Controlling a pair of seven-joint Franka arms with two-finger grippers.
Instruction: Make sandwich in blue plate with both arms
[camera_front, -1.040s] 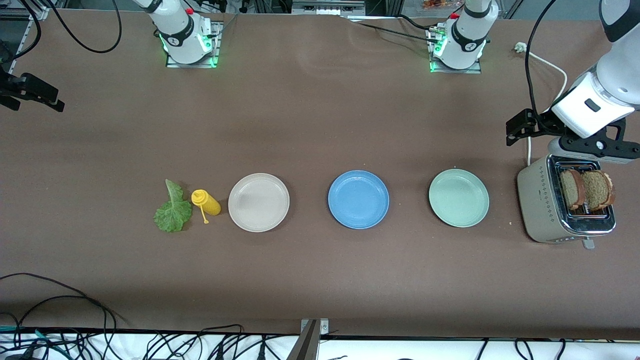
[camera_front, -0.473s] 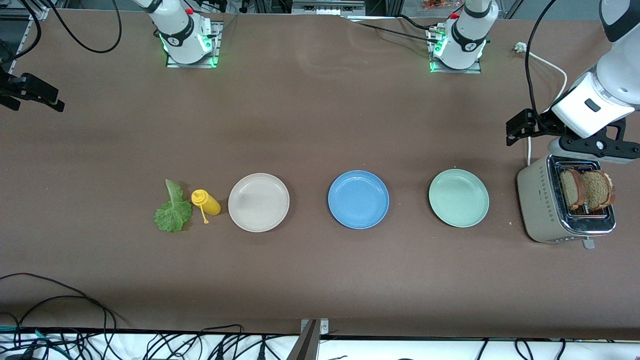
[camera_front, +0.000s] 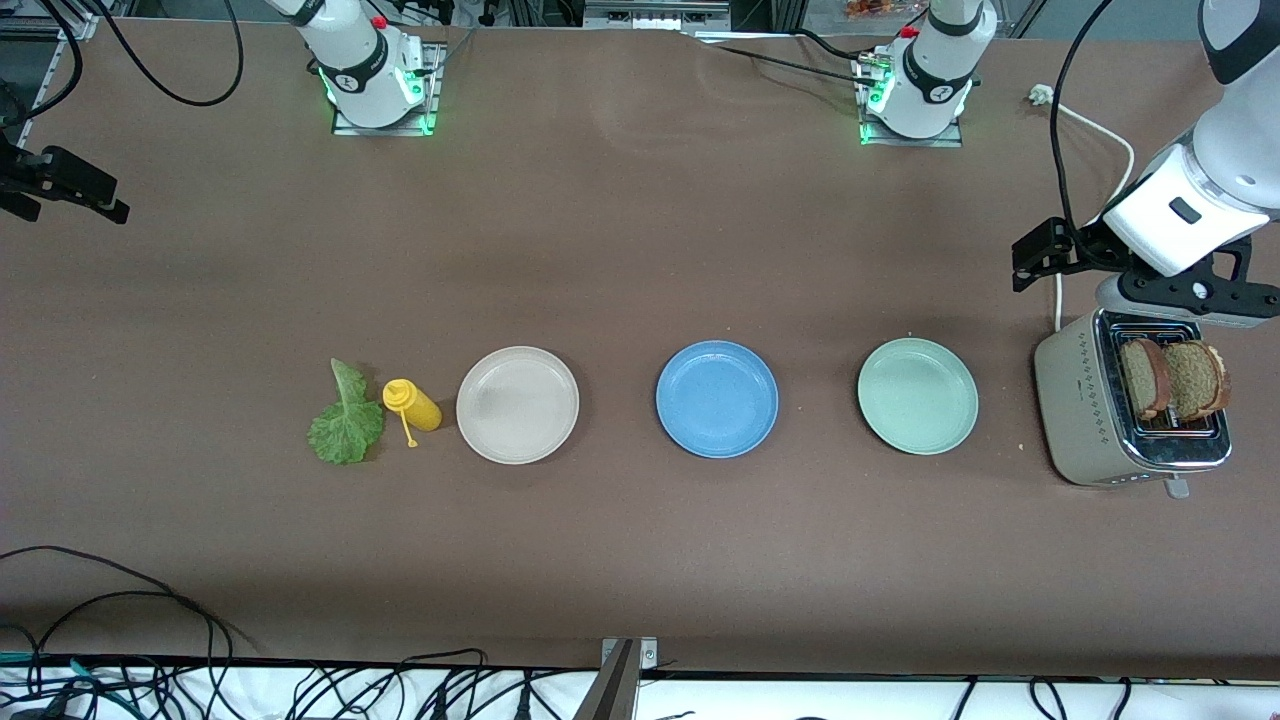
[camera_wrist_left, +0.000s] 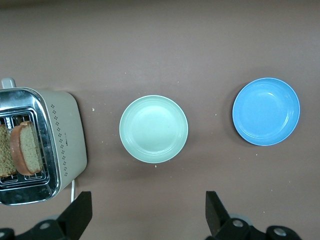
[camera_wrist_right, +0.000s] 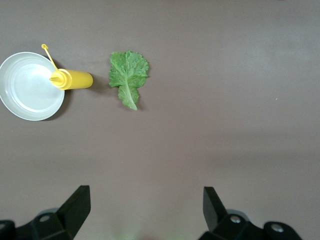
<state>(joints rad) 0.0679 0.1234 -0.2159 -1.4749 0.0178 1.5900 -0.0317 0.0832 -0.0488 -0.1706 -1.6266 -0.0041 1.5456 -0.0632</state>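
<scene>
Blue plate bare at mid-frame; bread in the toaster, both grippers spread and holding nothing.

In the front view the blue plate (camera_front: 717, 399) sits at center, between a beige plate (camera_front: 517, 404) and a green plate (camera_front: 918, 396). Two bread slices (camera_front: 1172, 379) stand in the toaster (camera_front: 1090, 420) at the right edge, under the left gripper (camera_wrist_left: 145, 215). The lettuce leaf (camera_front: 345, 418) and a yellow bottle (camera_front: 412, 405) lie beside the beige plate. The right gripper (camera_wrist_right: 145, 212) hangs above bare table (camera_front: 640, 560).
</scene>
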